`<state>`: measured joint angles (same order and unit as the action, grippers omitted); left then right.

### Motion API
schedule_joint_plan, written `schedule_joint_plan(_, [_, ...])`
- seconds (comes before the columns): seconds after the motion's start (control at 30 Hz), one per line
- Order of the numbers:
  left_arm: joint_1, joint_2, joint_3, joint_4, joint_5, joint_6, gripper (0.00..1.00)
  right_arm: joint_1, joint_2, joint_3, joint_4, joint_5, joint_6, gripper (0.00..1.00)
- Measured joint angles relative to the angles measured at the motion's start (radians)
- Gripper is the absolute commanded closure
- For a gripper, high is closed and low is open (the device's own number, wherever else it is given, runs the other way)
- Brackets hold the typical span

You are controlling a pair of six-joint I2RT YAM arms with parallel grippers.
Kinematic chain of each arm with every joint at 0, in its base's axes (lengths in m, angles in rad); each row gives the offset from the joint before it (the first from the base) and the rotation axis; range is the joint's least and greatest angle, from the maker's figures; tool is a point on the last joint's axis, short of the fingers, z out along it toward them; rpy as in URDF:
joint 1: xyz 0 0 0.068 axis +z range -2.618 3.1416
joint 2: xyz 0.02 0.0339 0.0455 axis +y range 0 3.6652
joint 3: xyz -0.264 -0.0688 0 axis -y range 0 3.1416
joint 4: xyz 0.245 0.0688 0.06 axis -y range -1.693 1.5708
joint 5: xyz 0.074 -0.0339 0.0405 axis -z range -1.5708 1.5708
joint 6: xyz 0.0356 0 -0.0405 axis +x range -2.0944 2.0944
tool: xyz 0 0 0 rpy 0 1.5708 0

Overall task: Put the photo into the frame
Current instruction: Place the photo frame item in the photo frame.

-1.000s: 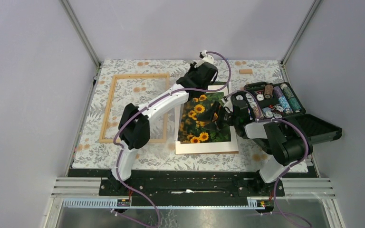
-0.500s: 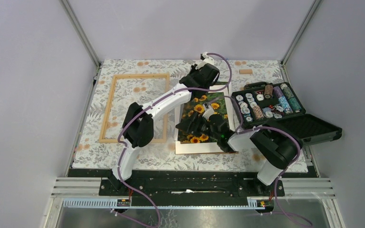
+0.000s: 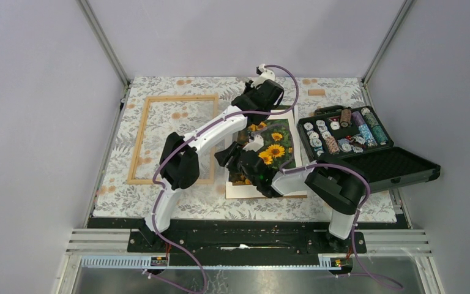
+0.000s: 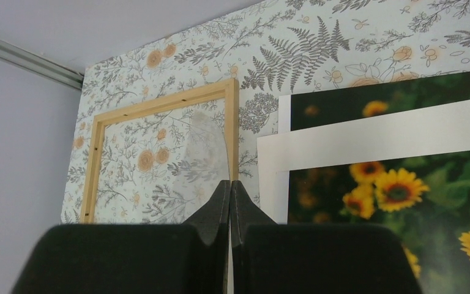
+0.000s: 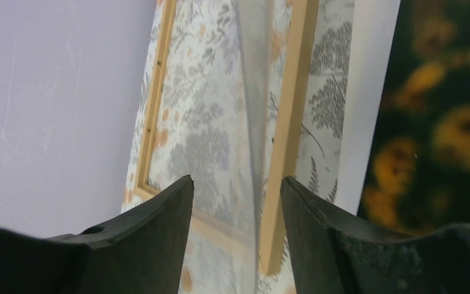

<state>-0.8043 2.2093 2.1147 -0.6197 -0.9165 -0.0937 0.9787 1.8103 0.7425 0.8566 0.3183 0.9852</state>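
Right gripper (image 5: 235, 179) jaws part-way open, empty, at the left edge of the photo (image 3: 276, 150). Left gripper (image 4: 230, 184) jaws pinched together, holding the edge of a thin clear sheet. Photo lies under white mat (image 4: 373, 131), beside the frame (image 3: 139, 141). Step looks like grasping the clear sheet with the right gripper too; next needs a thin-edge pinch.

The top camera looks down from high behind the arms at the whole table (image 3: 122, 199), while both wrist cameras sit low and close (much nearer), looking across it, and all three see the frame (image 3: 138, 138).
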Motion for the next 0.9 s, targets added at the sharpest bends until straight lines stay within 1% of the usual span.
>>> schedule_joint_plan(0.13, [0.0,0.0,0.0,-0.019,-0.004,-0.013,1.0,0.006,0.018,0.063,-0.053,0.086,-0.002,0.59])
schedule_joint_plan(0.17, [0.0,0.0,0.0,-0.022,-0.004,-0.016,0.99,0.006,0.023,0.073,-0.067,0.101,-0.004,0.66])
schedule_joint_plan(0.2, [0.0,0.0,0.0,-0.024,-0.004,-0.019,0.94,0.006,0.027,0.08,-0.077,0.119,-0.005,0.73])
schedule_joint_plan(0.23, [0.0,0.0,0.0,-0.03,-0.003,-0.023,0.85,0.006,0.029,0.084,-0.09,0.136,-0.012,0.79])
schedule_joint_plan(0.3, [0.0,0.0,0.0,-0.046,-0.002,-0.033,0.58,0.006,0.031,0.087,-0.107,0.157,-0.031,0.9])
schedule_joint_plan(0.33, [0.0,0.0,0.0,-0.057,0.003,-0.041,0.4,0.006,0.031,0.087,-0.112,0.164,-0.04,0.95])
schedule_joint_plan(0.37, [0.0,-0.001,0.0,-0.072,0.009,-0.05,0.31,0.006,0.031,0.087,-0.115,0.169,-0.05,1.0])
schedule_joint_plan(0.5, [0.004,-0.022,0.0,-0.159,0.052,-0.077,0.07,0.006,0.031,0.083,-0.111,0.167,-0.08,1.0])
schedule_joint_plan(0.53, [0.005,-0.036,0.0,-0.187,0.066,-0.084,0.03,0.006,0.031,0.08,-0.109,0.164,-0.085,1.0])
schedule_joint_plan(0.67, [0.006,-0.145,0.006,-0.3,0.117,-0.115,0.01,-0.012,0.031,0.077,-0.101,0.102,-0.087,1.0])
schedule_joint_plan(0.8, [0.006,-0.339,-0.014,-0.373,0.124,-0.149,0.01,-0.072,0.04,0.091,-0.086,-0.054,-0.058,1.0])
schedule_joint_plan(0.83, [0.006,-0.388,-0.03,-0.381,0.122,-0.154,0.01,-0.087,0.051,0.106,-0.084,-0.089,-0.05,1.0])
schedule_joint_plan(0.9, [0.006,-0.515,-0.084,-0.388,0.108,-0.174,0.01,-0.127,0.097,0.17,-0.08,-0.208,-0.023,1.0])
